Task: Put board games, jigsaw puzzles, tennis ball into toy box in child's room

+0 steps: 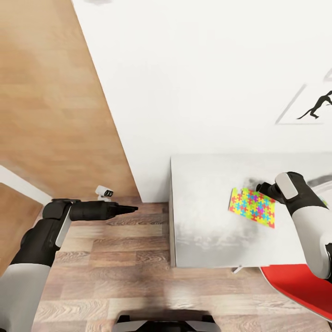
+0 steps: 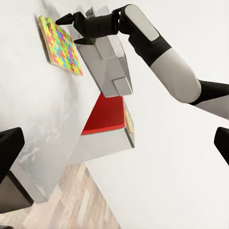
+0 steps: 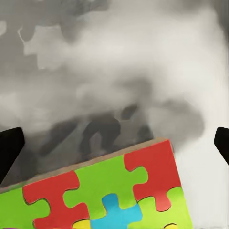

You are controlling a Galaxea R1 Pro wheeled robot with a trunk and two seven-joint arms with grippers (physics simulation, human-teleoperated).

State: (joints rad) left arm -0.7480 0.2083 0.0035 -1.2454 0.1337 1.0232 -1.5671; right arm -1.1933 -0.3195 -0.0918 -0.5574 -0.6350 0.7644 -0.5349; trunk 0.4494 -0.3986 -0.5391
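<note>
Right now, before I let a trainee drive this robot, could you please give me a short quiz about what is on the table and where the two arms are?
1. True or false: the jigsaw puzzle lies flat on the table.
2. Which arm has its pincer at the puzzle's edge? A) the robot's left arm B) its right arm
3. Fill in: the chair at the table's near side has a ___ seat.

Key:
1. True.
2. B. The right pincer is open at the puzzle's far edge, and the left pincer is open over the wood floor.
3. Red.
</note>
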